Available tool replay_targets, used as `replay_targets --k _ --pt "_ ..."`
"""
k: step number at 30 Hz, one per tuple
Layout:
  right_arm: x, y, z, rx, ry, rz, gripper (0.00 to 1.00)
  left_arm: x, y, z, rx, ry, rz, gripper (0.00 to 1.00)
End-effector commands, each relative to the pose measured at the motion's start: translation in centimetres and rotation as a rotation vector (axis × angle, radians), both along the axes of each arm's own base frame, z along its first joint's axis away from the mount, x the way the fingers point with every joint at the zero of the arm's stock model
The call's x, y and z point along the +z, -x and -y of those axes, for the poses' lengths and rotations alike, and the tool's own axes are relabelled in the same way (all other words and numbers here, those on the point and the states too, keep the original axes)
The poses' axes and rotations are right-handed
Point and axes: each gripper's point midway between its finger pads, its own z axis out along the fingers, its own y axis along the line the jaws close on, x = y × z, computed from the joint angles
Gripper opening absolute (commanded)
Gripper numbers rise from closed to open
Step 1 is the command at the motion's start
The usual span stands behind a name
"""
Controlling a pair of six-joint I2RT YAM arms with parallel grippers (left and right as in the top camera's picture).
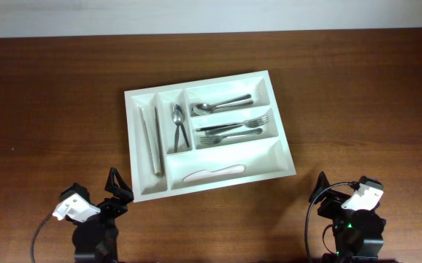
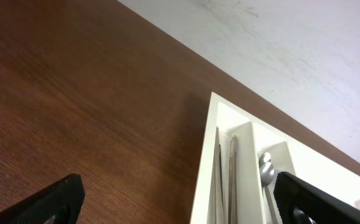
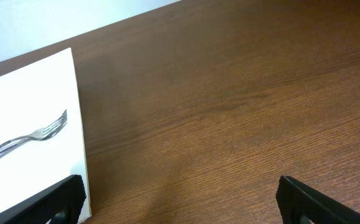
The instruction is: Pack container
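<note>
Now, the container (image 1: 263, 158) is seen lying flat at the middle of the overhead frame, turned slightly, on the brown wooden surface (image 1: 50, 109). Its two narrow compartments are found at its left end. Long metal pieces (image 1: 153, 142) are laid in the outermost one, and a spoon (image 1: 178, 115) is laid with another metal piece in the next. To the right of these, three long compartments are stacked from top to bottom of the frame. Spoons (image 1: 222, 104) are held in the upper one and forks (image 1: 233, 130) in the middle one. A white-handled utensil (image 1: 215, 174) is laid in the lowest, where much of the floor is bare.

Down at the lower left of the overhead frame, the left claw (image 2: 179, 204) is placed close beside the container's lower-left corner. In the left wrist view its black fingers (image 2: 55, 202) are spread wide at the bottom corners of the frame, and nothing is gripped between them.

Over at the lower right of the overhead frame, the right claw (image 3: 181, 204) is set apart from the container, above open wood. Its jaws are likewise spread wide, with nothing held. The container's white edge is caught at the left of the right wrist view.
</note>
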Motion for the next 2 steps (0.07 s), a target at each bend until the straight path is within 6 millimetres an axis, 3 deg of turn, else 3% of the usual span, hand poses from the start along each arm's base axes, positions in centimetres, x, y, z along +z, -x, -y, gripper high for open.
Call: replay_targets --k 1,2 --pt "-0.13 0.03 0.13 -0.008 -0.004 0.004 0.99 -0.08 -0.01 0.12 -0.003 0.008 0.006 0.99" --pt "-0.13 0.03 0.13 -0.008 -0.004 0.004 0.99 -0.08 -0.01 0.12 -0.003 0.008 0.006 0.99"
